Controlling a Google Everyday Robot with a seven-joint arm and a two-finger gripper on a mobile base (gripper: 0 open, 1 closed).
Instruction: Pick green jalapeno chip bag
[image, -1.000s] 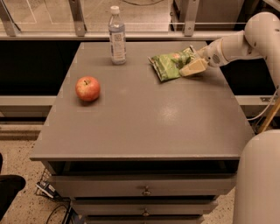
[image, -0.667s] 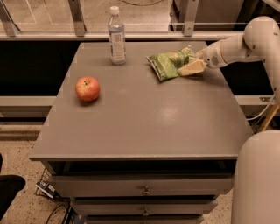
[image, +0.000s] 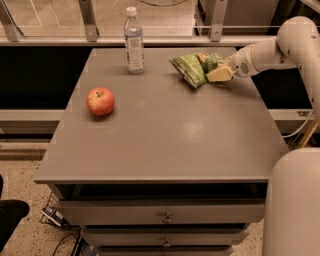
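Observation:
The green jalapeno chip bag (image: 191, 69) lies at the back right of the grey table (image: 165, 135), wrinkled, its left end on the surface. My gripper (image: 214, 69) comes in from the right on a white arm (image: 280, 47). Its cream fingers (image: 218, 75) are closed on the bag's right end, which is raised a little off the table.
A clear water bottle (image: 133, 41) stands at the back of the table, left of the bag. A red apple (image: 100, 101) sits on the left side. A metal railing (image: 150, 39) runs behind the table. Drawers (image: 165, 217) are below the front edge.
The gripper has closed on the bag's right end, bunching it. The apple and bottle have not moved.

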